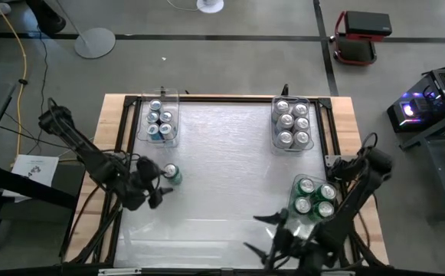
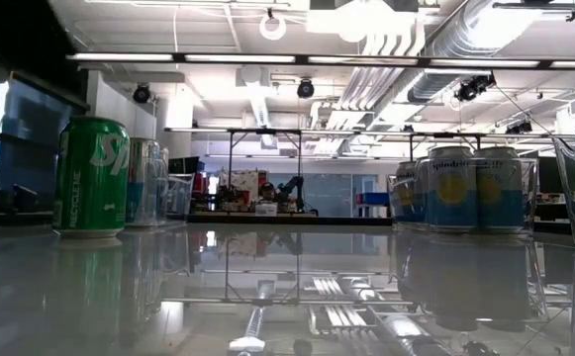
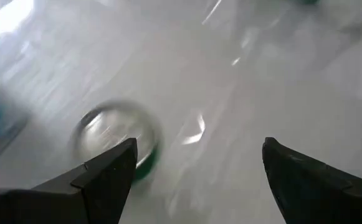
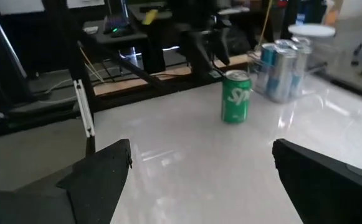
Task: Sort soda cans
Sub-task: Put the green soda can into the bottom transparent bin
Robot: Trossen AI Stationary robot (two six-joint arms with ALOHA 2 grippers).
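1. Left gripper (image 1: 155, 186): jaws spread, holding nothing, just beside the loose green can (image 1: 172, 175), on its left-arm side.
2. In the left wrist view the can (image 3: 115, 138) sits off one fingertip (image 3: 115, 165), not between the fingers; whether they touch is unclear.
3. Green can: upright, long axis vertical, silver top up, alone on the table (image 1: 222, 184).
4. Left bin (image 1: 159, 119), behind the can: blue cans, upright.
5. Far-right bin (image 1: 292, 123): silver-top cans, upright.
6. Near-right bin (image 1: 315, 201): green cans.
7. Right gripper (image 1: 262, 232): jaws wide, empty, near edge, well apart from the green can (image 4: 235, 95).
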